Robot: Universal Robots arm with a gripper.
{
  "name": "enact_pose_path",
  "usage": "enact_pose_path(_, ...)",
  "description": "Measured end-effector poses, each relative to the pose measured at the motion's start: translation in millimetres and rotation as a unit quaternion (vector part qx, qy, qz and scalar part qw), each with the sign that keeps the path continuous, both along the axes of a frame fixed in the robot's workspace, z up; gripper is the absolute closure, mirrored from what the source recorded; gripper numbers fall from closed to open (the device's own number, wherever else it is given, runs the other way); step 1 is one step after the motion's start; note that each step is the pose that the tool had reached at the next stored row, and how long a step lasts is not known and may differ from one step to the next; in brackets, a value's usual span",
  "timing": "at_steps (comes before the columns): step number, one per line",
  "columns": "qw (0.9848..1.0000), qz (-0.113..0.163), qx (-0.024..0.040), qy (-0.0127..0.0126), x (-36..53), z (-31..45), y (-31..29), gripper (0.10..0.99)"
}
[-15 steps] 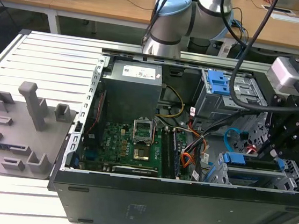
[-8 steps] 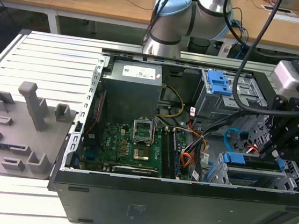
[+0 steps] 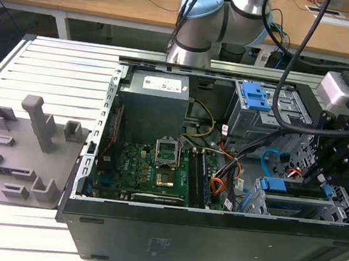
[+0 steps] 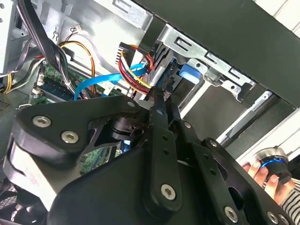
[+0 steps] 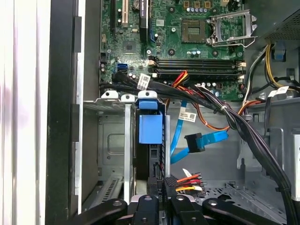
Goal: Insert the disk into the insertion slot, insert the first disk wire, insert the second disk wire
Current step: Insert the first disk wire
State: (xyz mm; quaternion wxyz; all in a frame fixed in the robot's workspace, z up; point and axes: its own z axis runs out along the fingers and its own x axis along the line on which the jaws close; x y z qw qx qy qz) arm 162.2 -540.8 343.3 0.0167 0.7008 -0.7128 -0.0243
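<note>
The disk [image 3: 282, 185] stands on edge in the insertion slot [image 3: 343, 203] at the case's corner on the exterior view's right. Its blue carrier [image 5: 150, 129] sits between the grey cage walls [image 5: 112, 140]. My gripper [image 5: 157, 180] hangs just behind the disk's rear edge, shut on a black disk wire plug [image 5: 172, 182] with red, yellow and black leads. In the second wrist view my gripper [image 4: 161, 93] points at the blue carrier tab [image 4: 191, 72]. A second disk wire, the flat blue cable [image 5: 197, 140], lies loose beside the disk.
A thick black cable bundle [image 5: 243, 126] crosses the case beside the cage. A taller cage with blue latches [image 3: 254, 95], the motherboard [image 3: 151, 166] and the power supply [image 3: 152, 103] are inside the case. Grey fixtures [image 3: 36, 127] stand outside. A person's hand [image 4: 255, 171] holds a knob.
</note>
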Motion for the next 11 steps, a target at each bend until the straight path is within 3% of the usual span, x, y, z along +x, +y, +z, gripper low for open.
enact_pose_path(11, 1.0000, 0.001, -0.0003, 0.0001, 3.6, -9.0, -0.1, 0.918)
